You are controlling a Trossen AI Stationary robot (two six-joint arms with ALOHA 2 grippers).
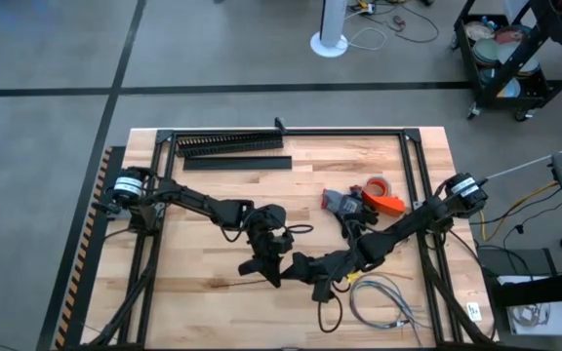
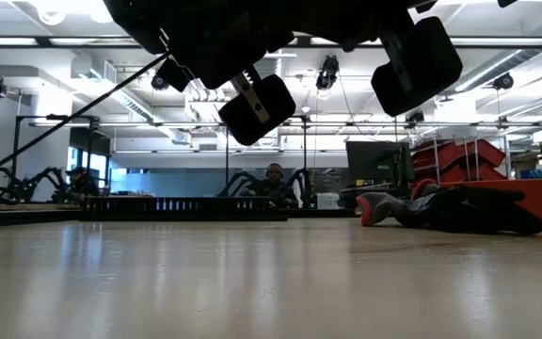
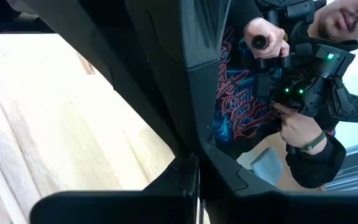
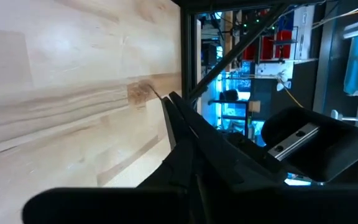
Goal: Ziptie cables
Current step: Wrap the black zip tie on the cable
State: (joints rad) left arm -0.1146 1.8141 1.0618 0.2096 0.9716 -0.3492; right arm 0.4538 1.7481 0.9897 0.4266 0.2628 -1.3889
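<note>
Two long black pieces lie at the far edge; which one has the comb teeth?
The toothed duct, farther from the arms; the plain black strip lies just nearer.

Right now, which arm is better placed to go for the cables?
Right, probably. In the high view the cables lie near the table's front right, close beside the right gripper. The left gripper sits further toward the middle, with the right arm between it and the bundle.

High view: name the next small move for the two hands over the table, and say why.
Probably keep both hands together over the middle, to work the held zip tie. Both hang over bare wood in the middle of the table, while the pale-grey bundle lies loose and untouched near the table's front edge, on the right arm's side.
</note>
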